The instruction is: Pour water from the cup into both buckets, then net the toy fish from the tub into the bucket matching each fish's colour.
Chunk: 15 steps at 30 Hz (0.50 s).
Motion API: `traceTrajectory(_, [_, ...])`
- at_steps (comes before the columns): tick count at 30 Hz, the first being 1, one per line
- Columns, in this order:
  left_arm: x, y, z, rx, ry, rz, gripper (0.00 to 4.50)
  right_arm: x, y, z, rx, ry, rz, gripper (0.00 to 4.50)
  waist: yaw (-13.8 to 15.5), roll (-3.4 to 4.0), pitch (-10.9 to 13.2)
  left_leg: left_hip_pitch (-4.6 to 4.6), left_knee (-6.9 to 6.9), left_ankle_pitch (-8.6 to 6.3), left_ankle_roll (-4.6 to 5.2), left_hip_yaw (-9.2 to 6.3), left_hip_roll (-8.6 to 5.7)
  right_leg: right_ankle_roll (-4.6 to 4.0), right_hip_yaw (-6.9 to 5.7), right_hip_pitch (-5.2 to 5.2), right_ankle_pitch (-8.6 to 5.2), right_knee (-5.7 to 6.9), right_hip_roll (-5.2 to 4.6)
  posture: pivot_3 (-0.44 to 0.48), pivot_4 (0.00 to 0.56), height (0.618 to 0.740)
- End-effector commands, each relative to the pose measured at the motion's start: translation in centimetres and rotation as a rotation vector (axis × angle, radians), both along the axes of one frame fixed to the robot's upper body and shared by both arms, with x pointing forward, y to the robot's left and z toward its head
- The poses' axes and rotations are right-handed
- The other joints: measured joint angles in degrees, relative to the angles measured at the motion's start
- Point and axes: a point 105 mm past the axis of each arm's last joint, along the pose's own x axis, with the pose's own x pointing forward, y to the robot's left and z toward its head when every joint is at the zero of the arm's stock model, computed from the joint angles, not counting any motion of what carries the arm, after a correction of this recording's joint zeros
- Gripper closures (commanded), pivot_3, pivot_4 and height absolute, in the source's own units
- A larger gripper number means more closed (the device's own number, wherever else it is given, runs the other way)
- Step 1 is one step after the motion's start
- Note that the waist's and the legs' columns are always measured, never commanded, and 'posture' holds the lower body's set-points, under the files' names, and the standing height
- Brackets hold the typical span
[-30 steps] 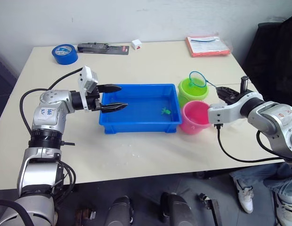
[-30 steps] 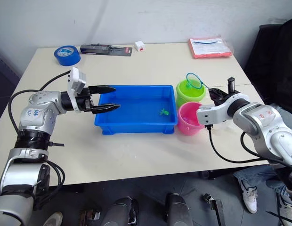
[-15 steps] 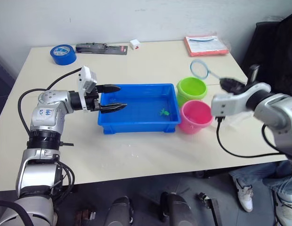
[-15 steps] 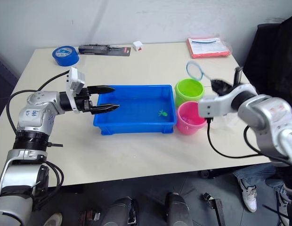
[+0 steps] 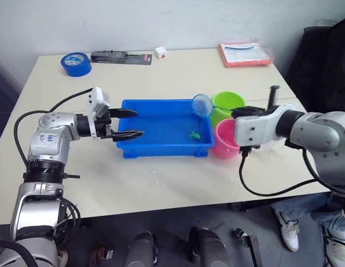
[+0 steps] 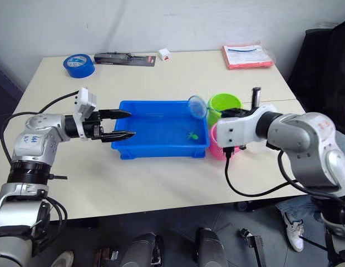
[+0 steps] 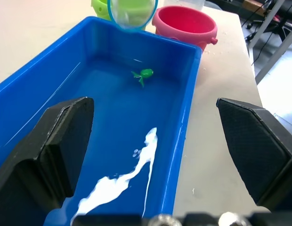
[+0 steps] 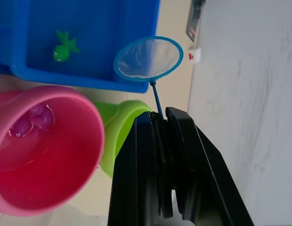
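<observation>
The blue tub lies mid-table holding water and one green toy fish near its right end. To its right stand the lime green bucket and, nearer me, the pink bucket, which has pink fish in its water. My right gripper is shut on the net's thin handle, and the blue-ringed net hangs empty above the tub's right end, just above the green fish. My left gripper is open at the tub's left end, its fingers over the rim. The cup is only partly in view.
A blue tape roll, a black tool and a small white box lie along the far edge. A red folder sits at the far right corner. A person's shoe is on the floor at right.
My right gripper has swung the net left and down, from above the green bucket to over the tub's right end. My left gripper has drawn back slightly to the left.
</observation>
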Motion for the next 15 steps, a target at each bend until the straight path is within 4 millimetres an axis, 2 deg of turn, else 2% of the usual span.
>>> traceTrajectory(1, [-0.4,0.1,1.1,-0.011,-0.04,-0.003,0.02,0.0,0.6,0.2,-0.082,-0.047,0.06,3.72,0.03,0.0,0.0,0.0,0.0,0.0,0.0,0.0,-0.01,0.0,0.0,0.0,0.0,0.0,-0.01,0.0,0.15,0.737])
traceTrajectory(6, [-0.5,0.1,1.2,-0.026,-0.045,0.009,0.02,1.0,1.3,-1.6,-0.175,-0.069,0.091,3.72,-0.06,0.0,0.0,0.0,0.0,0.0,0.0,0.0,0.0,0.0,0.0,0.0,0.0,0.0,-0.01,0.0,0.15,0.737])
traceTrajectory(15, [-0.7,0.1,1.4,-0.045,-0.049,0.024,0.02,2.5,1.1,-3.5,-0.255,-0.087,0.081,3.72,-0.08,0.0,0.0,0.0,0.0,0.0,0.0,0.0,0.07,0.0,0.0,-0.01,0.0,0.02,0.01,0.0,0.15,0.737])
